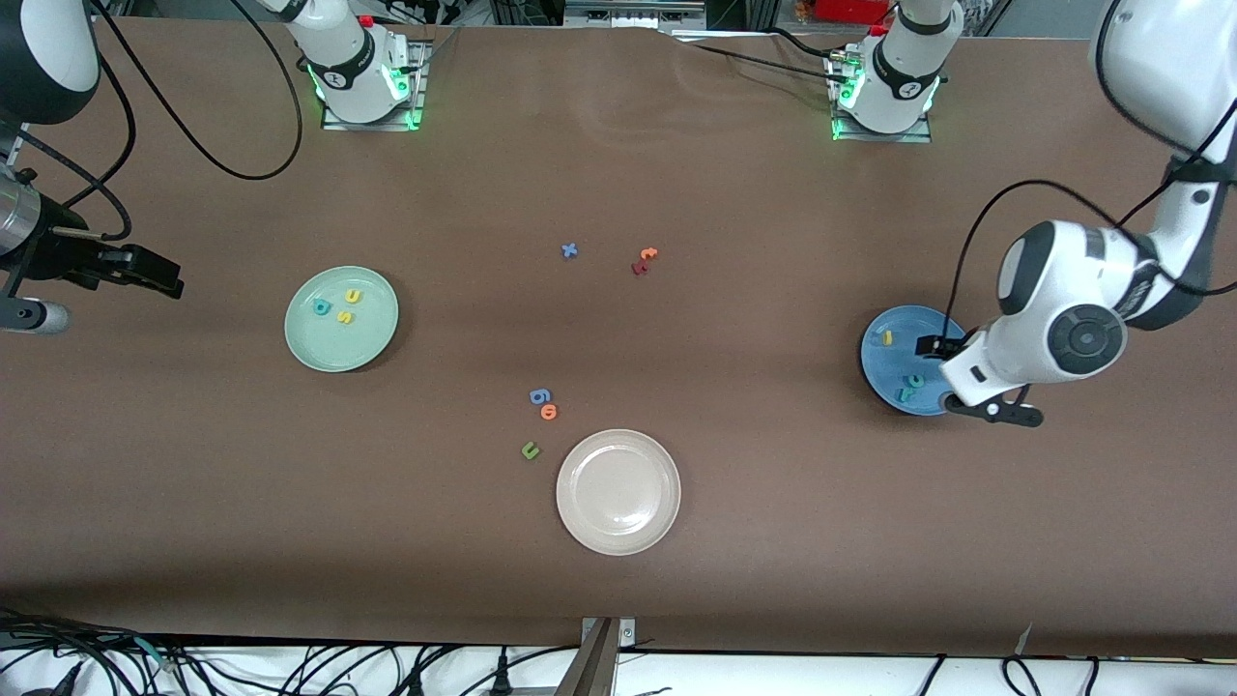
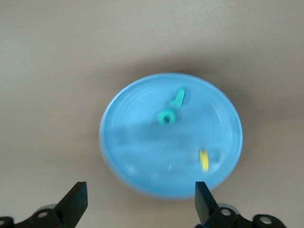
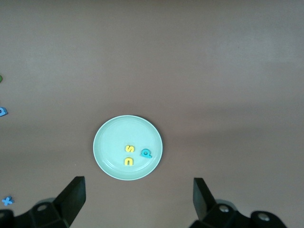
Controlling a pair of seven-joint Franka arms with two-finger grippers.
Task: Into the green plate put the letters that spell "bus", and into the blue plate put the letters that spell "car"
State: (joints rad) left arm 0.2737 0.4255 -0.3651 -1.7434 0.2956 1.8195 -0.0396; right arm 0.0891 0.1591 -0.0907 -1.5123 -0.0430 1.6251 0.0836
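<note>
The green plate [image 1: 372, 333] [image 3: 110, 142] lies toward the right arm's end and holds a teal "b" [image 1: 322, 308] [image 3: 146, 153], a yellow "u" [image 1: 353, 296] [image 3: 128, 161] and a yellow "s" [image 1: 344, 317] [image 3: 129, 149]. In the blue plate [image 1: 894, 362] [image 2: 137, 152], toward the left arm's end, lie a yellow "a" [image 1: 886, 337] [image 2: 204, 159], a teal "c" [image 1: 906, 394] [image 2: 166, 117] and a teal "r" [image 1: 910, 380] [image 2: 179, 97]. My left gripper [image 1: 971, 380] [image 2: 141, 202] hangs open and empty over that plate's edge. My right gripper [image 1: 155, 274] [image 3: 138, 199] waits open, high up beside the green plate.
A beige-white plate [image 1: 580, 464] sits near the front middle. Beside it lie an olive "u" [image 1: 530, 449], an orange "o" [image 1: 549, 413] and a blue "6"-like letter [image 1: 539, 396]. Farther from the camera are a blue "x" [image 1: 569, 250], an orange "t" [image 1: 648, 254] and a red letter [image 1: 638, 268].
</note>
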